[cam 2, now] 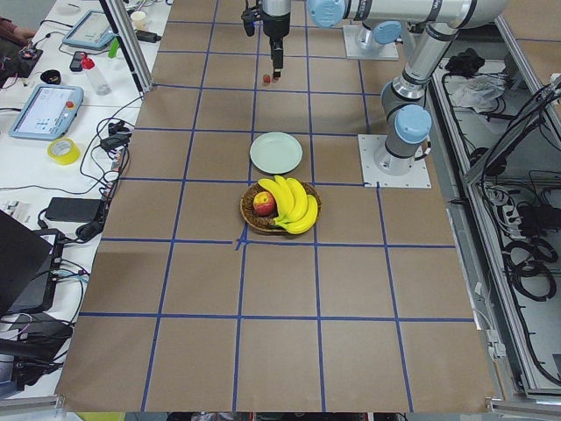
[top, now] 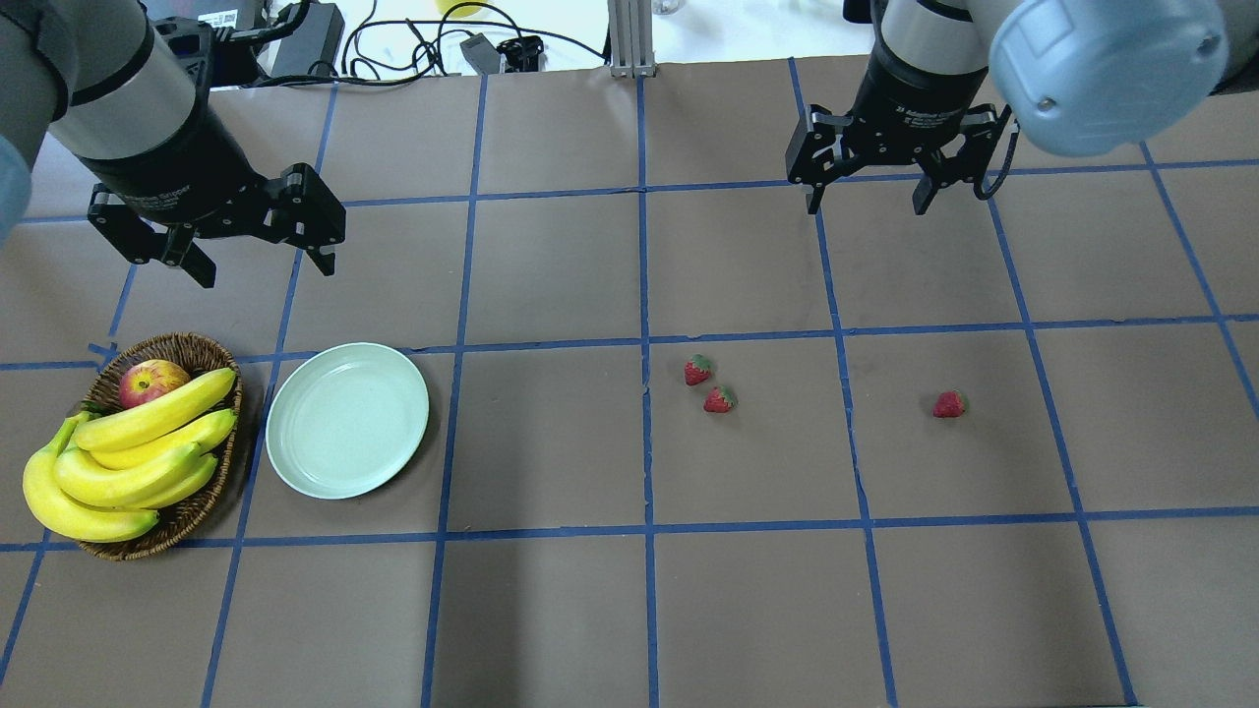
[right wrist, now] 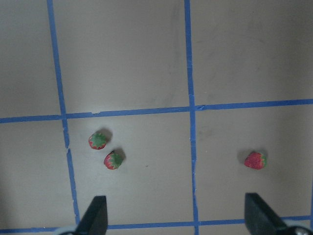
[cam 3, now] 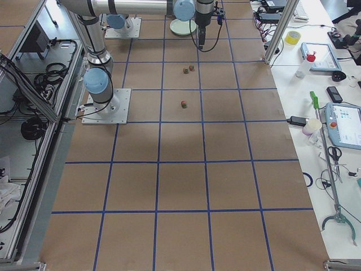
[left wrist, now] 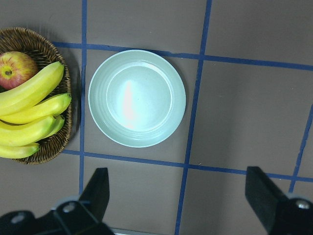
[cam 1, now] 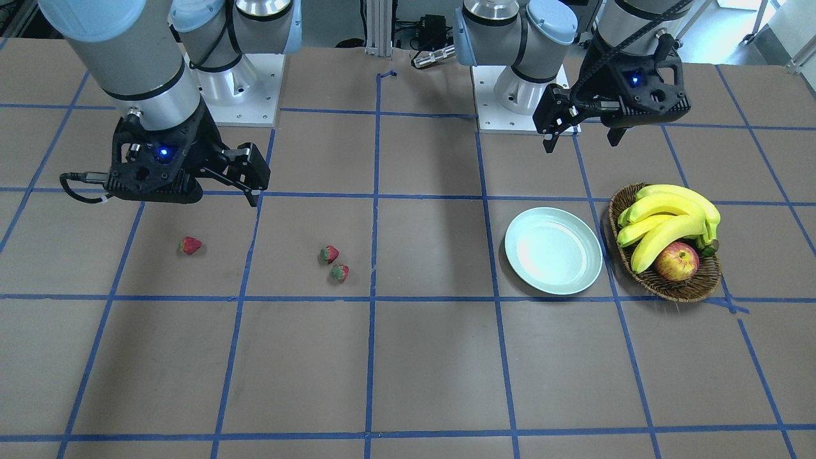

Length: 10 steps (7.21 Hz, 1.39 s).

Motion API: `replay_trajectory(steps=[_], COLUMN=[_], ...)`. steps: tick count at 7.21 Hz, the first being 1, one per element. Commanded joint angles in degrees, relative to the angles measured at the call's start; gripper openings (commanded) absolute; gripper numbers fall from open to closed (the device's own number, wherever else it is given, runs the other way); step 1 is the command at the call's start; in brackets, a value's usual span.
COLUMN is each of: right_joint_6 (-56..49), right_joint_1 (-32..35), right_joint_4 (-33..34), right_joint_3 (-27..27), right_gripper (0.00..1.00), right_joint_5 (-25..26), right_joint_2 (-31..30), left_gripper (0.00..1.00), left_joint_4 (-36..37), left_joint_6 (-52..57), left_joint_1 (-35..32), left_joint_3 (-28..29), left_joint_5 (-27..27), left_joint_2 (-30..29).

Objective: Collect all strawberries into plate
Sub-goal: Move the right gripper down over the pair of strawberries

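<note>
Three small red strawberries lie on the brown table. Two sit close together [top: 698, 370] [top: 719, 399] near the middle, and one [top: 949, 404] lies alone further right. All three show in the right wrist view [right wrist: 98, 140] [right wrist: 113, 160] [right wrist: 255, 160]. The pale mint plate [top: 347, 420] lies empty at the left, also in the left wrist view [left wrist: 137, 98]. My right gripper [top: 869, 205] hangs open and empty above the table, beyond the strawberries. My left gripper [top: 264, 265] hangs open and empty above the table, beyond the plate.
A brown wicker basket [top: 187, 349] with a bunch of bananas [top: 128, 462] and a red-yellow apple [top: 152, 382] stands just left of the plate. Blue tape lines grid the table. Both arm bases [cam 1: 239, 89] stand at the robot's edge.
</note>
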<state>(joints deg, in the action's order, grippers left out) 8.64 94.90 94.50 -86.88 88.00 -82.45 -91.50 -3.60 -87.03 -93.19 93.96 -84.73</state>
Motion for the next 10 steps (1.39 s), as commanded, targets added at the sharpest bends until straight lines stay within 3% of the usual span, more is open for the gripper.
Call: replay_trajectory(steps=[1,2,6,10], right_joint_6=[9.6,13.4,13.0,11.8], right_joint_1=[7.1,9.2,11.2,11.4], right_joint_4=[8.4,9.1,35.1,35.9], right_joint_3=[-0.2,-1.1,-16.5,-17.2], right_gripper=[1.00,1.00,1.00,0.90], right_joint_5=[-1.9,-1.9,-1.1,-1.0], right_joint_2=[5.9,8.7,14.6,18.9], left_gripper=[1.00,1.00,1.00,1.00], left_joint_4=[0.0,0.0,0.0,0.0], left_joint_6=[0.1,0.1,0.1,0.1], left_joint_1=[0.0,0.0,0.0,0.0], left_joint_3=[-0.1,-0.1,-0.2,-0.3], left_joint_5=[0.2,0.1,0.1,0.0], left_joint_2=[0.0,0.0,0.0,0.0])
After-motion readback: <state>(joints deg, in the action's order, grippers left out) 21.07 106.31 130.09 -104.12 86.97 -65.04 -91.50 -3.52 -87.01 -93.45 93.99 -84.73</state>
